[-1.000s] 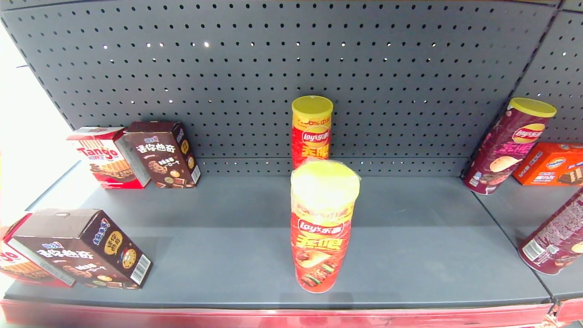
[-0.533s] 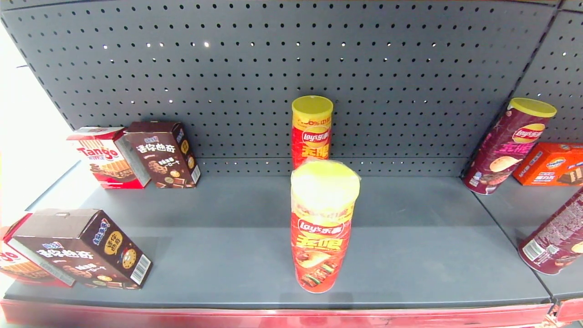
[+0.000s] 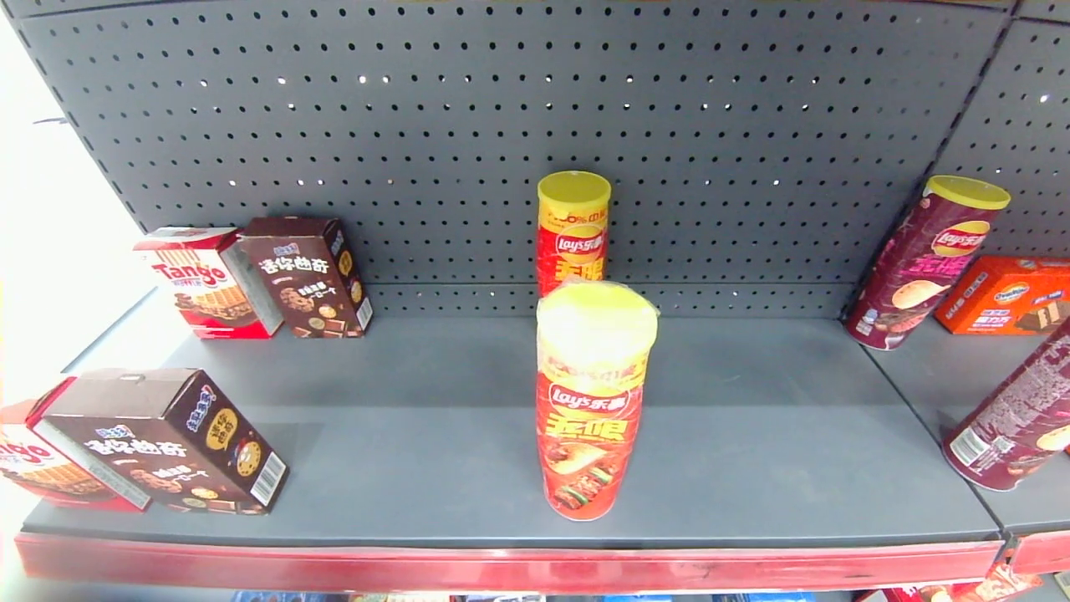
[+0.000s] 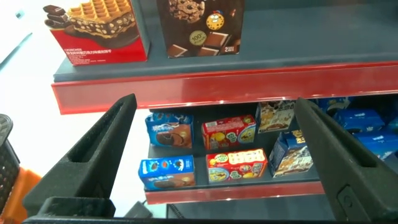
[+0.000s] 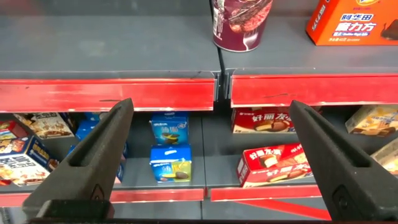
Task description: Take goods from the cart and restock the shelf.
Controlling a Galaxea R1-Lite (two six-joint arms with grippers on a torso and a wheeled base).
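Observation:
Two red chip cans with yellow lids stand upright mid-shelf, one near the front (image 3: pixel 590 401) and one against the pegboard (image 3: pixel 573 234). The grey shelf (image 3: pixel 401 443) has a red front edge (image 3: pixel 501 568). My left gripper (image 4: pixel 214 102) is open and holds nothing; it is in front of that red edge (image 4: pixel 249 84), below a red waffle box (image 4: pixel 99 28) and a brown cookie box (image 4: pixel 200 26). My right gripper (image 5: pixel 211 104) is open with nothing in it, level with the red edge (image 5: pixel 106 93), below a purple can (image 5: pixel 241 23) and an orange box (image 5: pixel 351 22).
At the shelf's left are a waffle box (image 3: pixel 205 280) and cookie boxes (image 3: pixel 305 276) (image 3: pixel 167 439). Purple cans (image 3: pixel 924 259) (image 3: pixel 1016 418) and an orange box (image 3: pixel 1003 297) are at the right. Bare shelf lies on both sides of the red cans. A lower shelf holds several small boxes (image 4: pixel 233 155) (image 5: pixel 169 149).
The whole head picture has shifted: the shelf sits a little higher and smaller, and a strip of the lower shelf now shows. The goods on the shelf have not moved.

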